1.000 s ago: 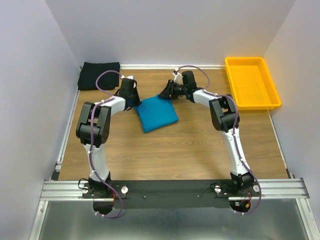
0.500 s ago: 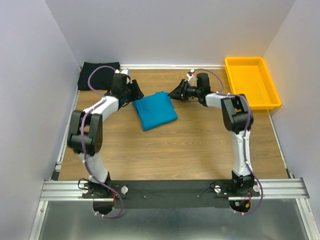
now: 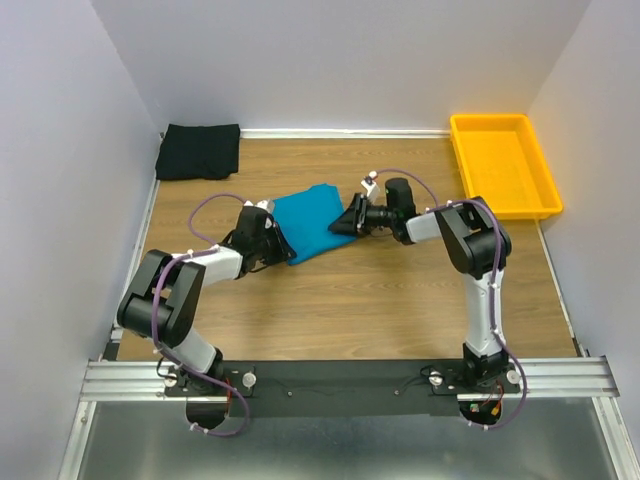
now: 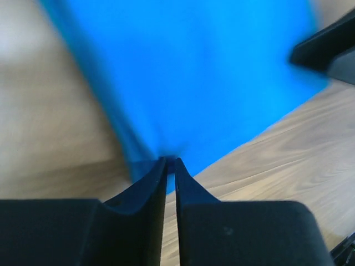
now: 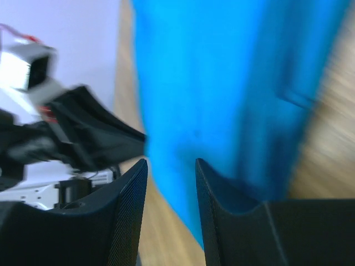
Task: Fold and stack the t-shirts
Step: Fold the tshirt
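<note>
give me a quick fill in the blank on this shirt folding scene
The black shirt lies in the far ____ corner of the table.
The yellow tray sits on the far ____ side.
At the teal shirt's near corner is the closed ____.
The right claw stands ____ at that shirt's opposite edge.
Missing words: left; right; left claw; open

Both wrist views are blurred, and the teal shirt [image 4: 205, 72] runs off their top edges. From above, it is unclear if the right gripper [image 3: 336, 225] touches it.
</note>
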You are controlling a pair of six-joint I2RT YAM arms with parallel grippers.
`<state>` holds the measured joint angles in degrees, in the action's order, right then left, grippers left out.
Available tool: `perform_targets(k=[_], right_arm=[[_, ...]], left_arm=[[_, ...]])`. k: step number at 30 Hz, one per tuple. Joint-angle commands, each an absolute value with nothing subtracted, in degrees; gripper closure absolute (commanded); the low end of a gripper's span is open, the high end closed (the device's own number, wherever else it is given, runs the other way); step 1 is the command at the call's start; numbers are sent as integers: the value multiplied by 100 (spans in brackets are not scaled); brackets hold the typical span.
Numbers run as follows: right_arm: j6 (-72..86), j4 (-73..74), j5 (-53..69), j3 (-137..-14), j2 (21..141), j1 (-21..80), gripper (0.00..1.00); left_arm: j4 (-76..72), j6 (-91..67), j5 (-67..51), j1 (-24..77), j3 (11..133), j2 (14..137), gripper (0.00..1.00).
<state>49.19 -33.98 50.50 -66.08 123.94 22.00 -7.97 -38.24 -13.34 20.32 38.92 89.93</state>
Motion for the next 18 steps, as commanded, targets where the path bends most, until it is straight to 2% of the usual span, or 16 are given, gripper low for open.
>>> perform_targets(k=[1,2,7,10,11,13,14,18], right_arm=[[4790,-3831,4975,-6154,12919,2110,53],[4781,-3884,4966,-6083,12972,2040,53],[4632,-3955,4904,-5678,12789,1881,53],[4693,-3973,5019,-5616,12420,1898,53],[4754,-3981,4975,-5625,12149,1942,53],[4833,-3981,4992,-5704,11910,2021,53],[4938,-3990,5001,-5765,11805,2143,53],[5132,-3999,4983,-6108,11505,2618,52]], left_arm=[[-1037,-4078,-1318,2013,3561,9175,85],[-1028,-4104,-1301,2013,3516,9184,88],[-774,-4149,-1099,1995,3322,8861,89],[-467,-4122,-1011,2004,3392,8281,84],[-240,-4096,-924,2004,3436,8105,76],[-10,-4043,-546,2004,3620,7571,67],[296,-3973,-414,2004,3691,7402,56],[799,-3771,524,1995,4034,6646,34]])
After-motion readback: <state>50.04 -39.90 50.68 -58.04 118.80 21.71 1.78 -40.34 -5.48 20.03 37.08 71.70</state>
